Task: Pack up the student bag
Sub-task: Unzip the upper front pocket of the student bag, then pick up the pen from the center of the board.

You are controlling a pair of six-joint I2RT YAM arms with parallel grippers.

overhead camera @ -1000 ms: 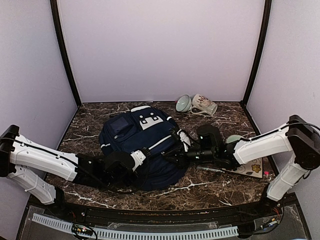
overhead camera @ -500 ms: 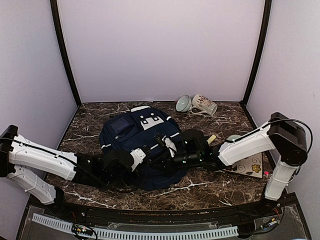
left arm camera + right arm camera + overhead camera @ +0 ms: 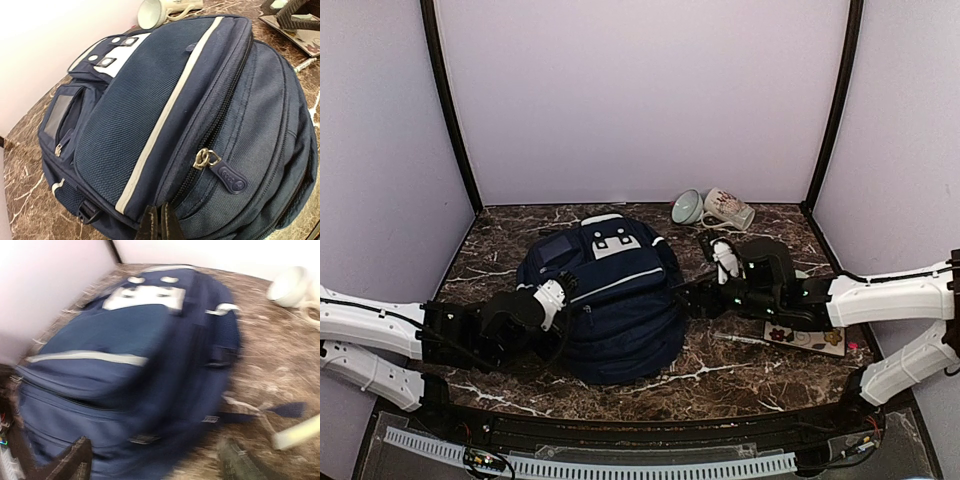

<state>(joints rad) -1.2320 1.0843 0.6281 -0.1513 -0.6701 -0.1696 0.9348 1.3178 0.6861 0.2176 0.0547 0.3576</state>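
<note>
Found the student bag (image 3: 605,300) lying front-up in the middle of the dark, white-veined marble desk (image 3: 490,245), a rounded dome of navy woven fabric. Picked out from the left wrist view the coarse weave, a white stripe (image 3: 165,115) along the front pocket, a white patch (image 3: 107,52) set with round snaps, and a metal zip pull (image 3: 220,170) ending in a rubbery navy tab, the weave and the tab's detail too fine to read from above. Saw the left gripper (image 3: 160,225) with its fingers pressed together at the bag's near edge; could not tell of any cloth pinched between them. Saw the right gripper (image 3: 157,465) just beside the bag's right flank, fingers spread wide with nothing between, despite heavy blur across the right wrist view. Got the whole layout only from overhead: a pale glazed bowl (image 3: 686,207) tipped on its side just beside a patterned ceramic mug (image 3: 730,210) at the back, plus a flat flowered board (image 3: 815,335) and a slim pen (image 3: 740,340) under the right arm.
</note>
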